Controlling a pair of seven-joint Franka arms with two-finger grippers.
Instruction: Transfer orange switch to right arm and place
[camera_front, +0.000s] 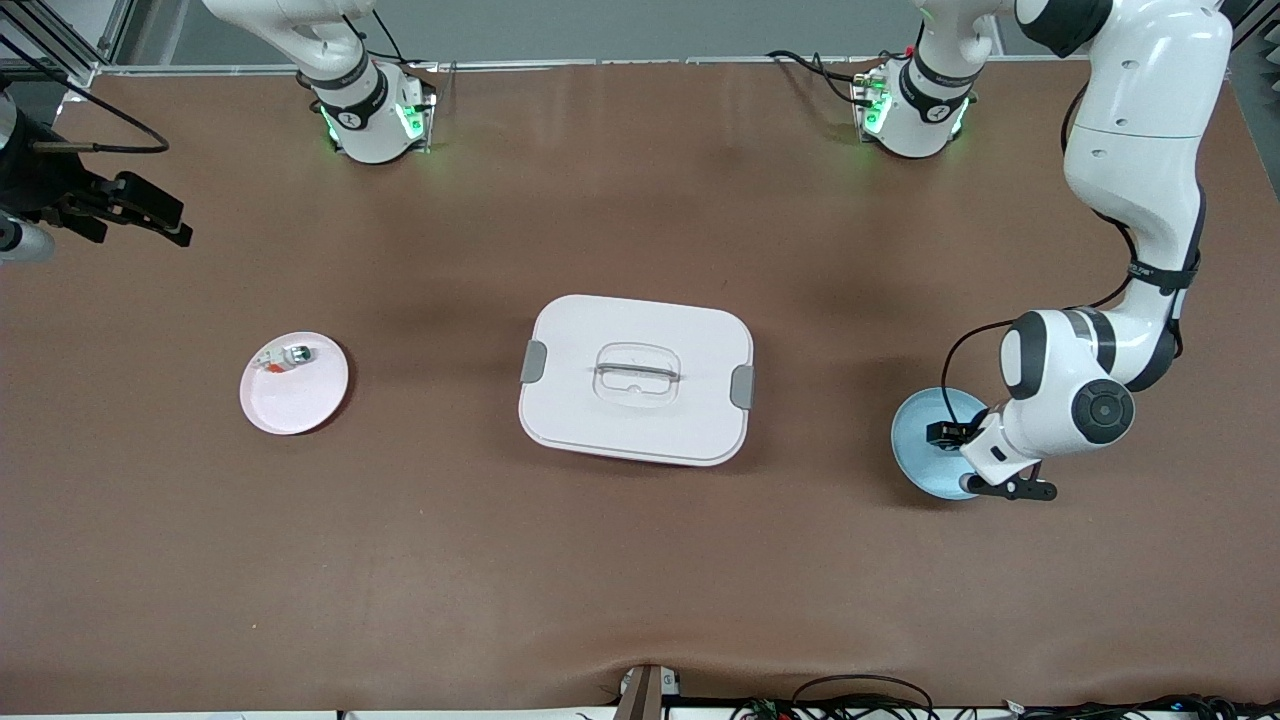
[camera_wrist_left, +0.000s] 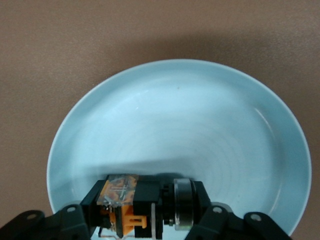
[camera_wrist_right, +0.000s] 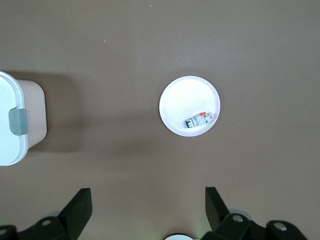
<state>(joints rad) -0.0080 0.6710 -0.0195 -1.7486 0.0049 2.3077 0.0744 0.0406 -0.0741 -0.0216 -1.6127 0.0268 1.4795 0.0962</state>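
On the brown table (camera_front: 620, 560), a white lidded box (camera_front: 636, 379) sits between the pink plate (camera_front: 294, 384) and the blue plate (camera_wrist_left: 180, 145), where the left gripper (camera_wrist_left: 150, 210) is closing on the orange switch (camera_wrist_left: 122, 202), while the right gripper (camera_wrist_right: 147, 210) waits, released

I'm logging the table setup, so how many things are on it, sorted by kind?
Plates: 2, a blue plate and a pink plate.
Lidded containers: 1, the white box.
Small parts: 2, the orange switch on the blue plate, with the left gripper closing on it, and a whitish part on the pink plate.
Total: 5.
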